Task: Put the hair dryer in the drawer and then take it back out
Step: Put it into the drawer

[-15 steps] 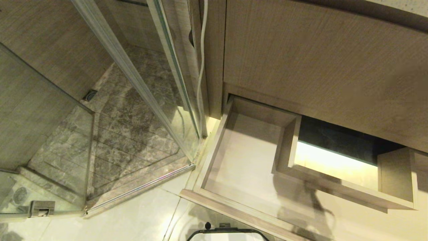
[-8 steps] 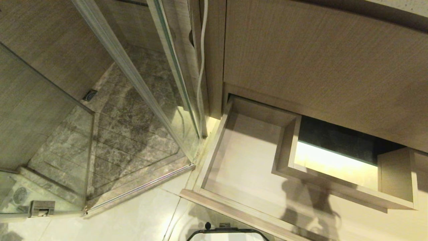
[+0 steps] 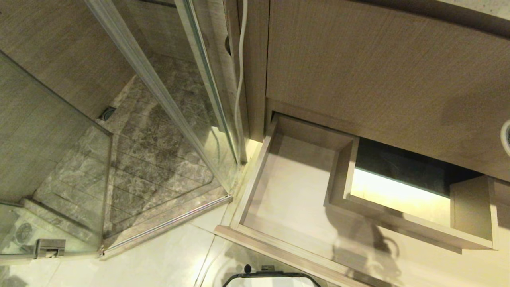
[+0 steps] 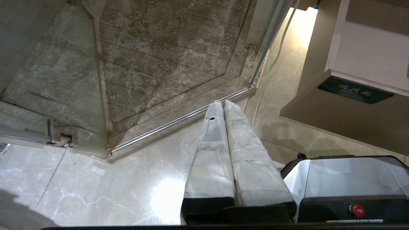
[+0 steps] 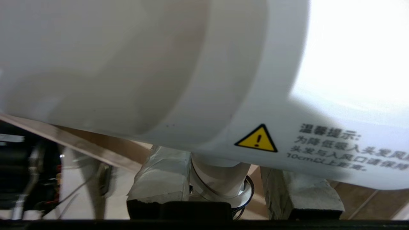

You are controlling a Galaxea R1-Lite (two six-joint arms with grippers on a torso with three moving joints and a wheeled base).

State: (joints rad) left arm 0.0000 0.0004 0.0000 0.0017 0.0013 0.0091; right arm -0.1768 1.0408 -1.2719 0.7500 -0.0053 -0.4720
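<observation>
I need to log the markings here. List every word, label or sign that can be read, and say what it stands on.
"吹风机": pale letters on the small black label at the front corner of the beige wood-grain drawer.
Yellow warning triangle with "!": on the white plastic hair dryer barrel.
"温馨提示:": heading beside the triangle.
Two smaller lines under it: blurred; only "10cm" reads.
Strip under the red button: too small to read.

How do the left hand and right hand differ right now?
The left hand is shut and empty, while the right hand grips the white hair dryer by its handle. The left hand hangs over the floor tiles beside the drawer; the right hand's surroundings are mostly hidden by the dryer. Both have pale wrapped fingers.
</observation>
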